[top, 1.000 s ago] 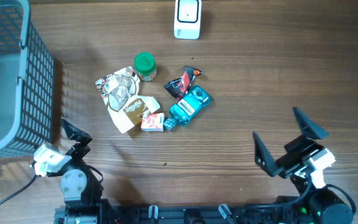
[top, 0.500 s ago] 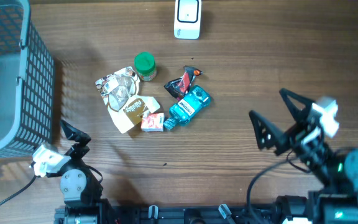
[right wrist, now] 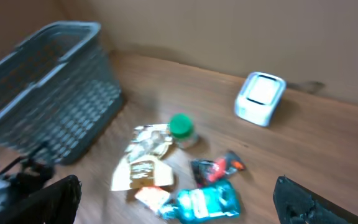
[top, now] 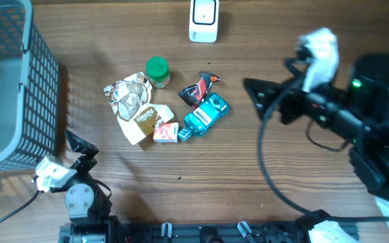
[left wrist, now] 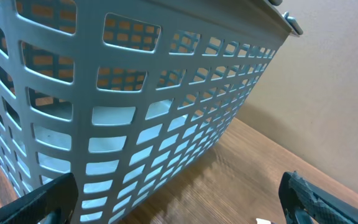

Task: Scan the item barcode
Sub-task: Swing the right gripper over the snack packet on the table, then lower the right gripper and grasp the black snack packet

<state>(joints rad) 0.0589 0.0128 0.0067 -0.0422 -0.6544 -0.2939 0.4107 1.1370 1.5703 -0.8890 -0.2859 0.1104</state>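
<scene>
Jaws of both arms stand fully apart and hold nothing. The right arm [top: 343,108] reaches in over the right half of the overhead frame, its open jaws facing the pile from the right, well apart from it. The left arm [top: 73,182] sits at the lower left, its jaws facing the basket [top: 5,81] wall.

Items for scanning lie in a cluster left of centre on the counter [top: 248,182]: a teal bottle [top: 205,116], a red-and-black sachet [top: 198,89] touching its upper edge, a green-capped jar [top: 157,71], crumpled wrappers [top: 128,96], a tan packet [top: 144,120] and a small red box [top: 165,132]. The scanner [top: 203,19] stands at top centre, apart from the pile. Which item is meant cannot be told, and no barcode is legible.

Risks noted:
- The bottle, sachet and box touch, so wide jaws could catch two at once or scatter the neighbours.
- The stiff bottle may slip and the soft sachet may fold in a pinch.
- An item gripped over its barcode, or held face away, would not read.
- The right wrist view is blurred, so its picture of the pile is poor.
</scene>
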